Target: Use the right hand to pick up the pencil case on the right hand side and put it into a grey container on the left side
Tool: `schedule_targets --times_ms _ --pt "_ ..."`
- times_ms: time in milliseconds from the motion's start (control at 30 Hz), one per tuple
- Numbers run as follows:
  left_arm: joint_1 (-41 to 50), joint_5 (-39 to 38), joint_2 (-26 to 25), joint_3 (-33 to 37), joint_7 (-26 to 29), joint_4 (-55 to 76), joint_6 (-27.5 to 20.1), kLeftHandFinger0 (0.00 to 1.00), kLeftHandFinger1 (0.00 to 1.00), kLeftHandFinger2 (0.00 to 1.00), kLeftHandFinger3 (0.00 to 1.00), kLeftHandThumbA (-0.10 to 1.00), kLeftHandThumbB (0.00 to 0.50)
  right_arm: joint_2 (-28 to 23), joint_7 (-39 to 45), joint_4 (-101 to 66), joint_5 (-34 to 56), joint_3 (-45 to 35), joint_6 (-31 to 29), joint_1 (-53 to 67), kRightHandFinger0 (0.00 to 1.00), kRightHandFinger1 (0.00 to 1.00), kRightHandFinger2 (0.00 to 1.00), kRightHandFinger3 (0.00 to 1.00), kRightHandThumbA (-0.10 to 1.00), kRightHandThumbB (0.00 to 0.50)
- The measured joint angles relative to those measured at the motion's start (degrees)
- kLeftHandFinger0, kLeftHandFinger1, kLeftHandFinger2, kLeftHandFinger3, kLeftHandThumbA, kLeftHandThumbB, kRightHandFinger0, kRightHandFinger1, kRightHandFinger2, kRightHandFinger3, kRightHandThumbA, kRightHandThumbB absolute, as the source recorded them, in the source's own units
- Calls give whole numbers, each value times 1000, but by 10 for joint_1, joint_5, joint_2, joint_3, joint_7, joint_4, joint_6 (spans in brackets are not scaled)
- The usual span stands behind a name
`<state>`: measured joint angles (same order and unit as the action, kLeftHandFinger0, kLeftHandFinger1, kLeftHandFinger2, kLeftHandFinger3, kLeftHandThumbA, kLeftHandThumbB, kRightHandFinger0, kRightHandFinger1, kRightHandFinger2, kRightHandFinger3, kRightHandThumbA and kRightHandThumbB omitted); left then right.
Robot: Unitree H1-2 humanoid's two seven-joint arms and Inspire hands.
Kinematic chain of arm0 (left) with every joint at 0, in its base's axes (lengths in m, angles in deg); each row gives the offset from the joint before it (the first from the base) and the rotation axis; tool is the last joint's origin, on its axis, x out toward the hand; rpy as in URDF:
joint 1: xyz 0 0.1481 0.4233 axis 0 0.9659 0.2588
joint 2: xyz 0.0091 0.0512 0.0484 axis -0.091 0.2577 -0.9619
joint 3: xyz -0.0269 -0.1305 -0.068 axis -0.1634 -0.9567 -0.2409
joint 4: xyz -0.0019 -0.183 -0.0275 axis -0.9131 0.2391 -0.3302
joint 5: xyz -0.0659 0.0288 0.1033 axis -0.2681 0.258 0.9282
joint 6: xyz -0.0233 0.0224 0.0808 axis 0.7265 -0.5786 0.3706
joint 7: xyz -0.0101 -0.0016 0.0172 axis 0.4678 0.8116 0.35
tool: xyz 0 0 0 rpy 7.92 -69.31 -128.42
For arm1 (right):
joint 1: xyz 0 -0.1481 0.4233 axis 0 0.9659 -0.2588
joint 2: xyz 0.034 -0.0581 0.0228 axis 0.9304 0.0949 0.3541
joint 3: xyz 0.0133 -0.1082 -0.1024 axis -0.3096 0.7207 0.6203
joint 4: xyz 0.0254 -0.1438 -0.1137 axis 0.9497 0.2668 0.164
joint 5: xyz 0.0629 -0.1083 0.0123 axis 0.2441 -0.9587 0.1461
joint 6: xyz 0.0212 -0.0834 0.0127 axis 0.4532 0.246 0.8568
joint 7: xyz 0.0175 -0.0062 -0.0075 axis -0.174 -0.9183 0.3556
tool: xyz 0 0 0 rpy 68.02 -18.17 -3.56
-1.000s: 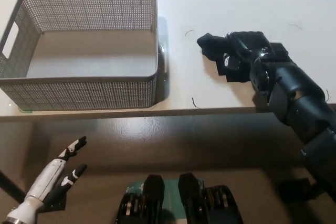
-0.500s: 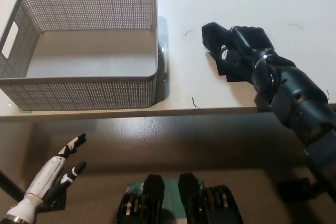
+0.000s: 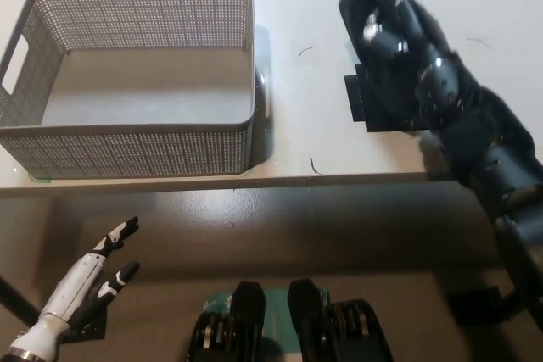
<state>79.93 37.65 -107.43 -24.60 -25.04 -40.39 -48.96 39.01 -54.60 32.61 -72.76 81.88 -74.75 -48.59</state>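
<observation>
Step in hand: the lift. The black right hand point(image 3: 392, 36) is sitting in the upper right of the frame, holding the dark pencil case point(image 3: 366, 101) above a black patch, which is lying flat on the white table point(image 3: 297, 6) just right of centre. Only the patch's left edge and lower corner are showing below the hand; the rest is covered by the palm and forearm.

Hand state: holding the case. The hand is motion-blurred, and its dark fingers are merging with the dark case, so how they are gripping the case is not readable. The case appears to be lifted off the table, though the blur makes this uncertain.

The grey container point(image 3: 136, 146), a mesh basket, is standing in the upper left of the frame, well apart from the case, with nothing visible inside.

The white left hand point(image 3: 89, 281) is resting at the lower left, below the table edge, fingers apart and holding nothing.

Next move, as judged: keeping a firm hold of the case, then carrying it leftward over the basket's near right wall before letting go.

Hidden: the contact between fingers and case, and the case's full outline. The right forearm is running off the lower right edge.
</observation>
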Motion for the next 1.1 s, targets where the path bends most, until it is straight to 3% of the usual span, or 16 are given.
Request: schedule_targets --times_ms 567,667,733,1100 --pt "14 1 0 -1 0 0 0 1000 1000 1000 1000 1000 415 76 29 -81 59 -23 -3 -70 0 380 767 764 -100 140" --pt "15 1 0 -1 0 0 0 1000 1000 1000 1000 1000 416 93 30 -81 59 -17 -3 -82 0 249 655 687 -100 145" --pt "15 2 0 -1 0 0 0 1000 1000 1000 1000 1000 414 109 29 -79 59 -13 -3 -92 0 275 722 763 -100 141" --pt "16 4 0 1 -4 1 0 1000 1000 1000 1000 1000 409 216 13 -3 58 11 -5 -138 0 270 705 736 -100 166"
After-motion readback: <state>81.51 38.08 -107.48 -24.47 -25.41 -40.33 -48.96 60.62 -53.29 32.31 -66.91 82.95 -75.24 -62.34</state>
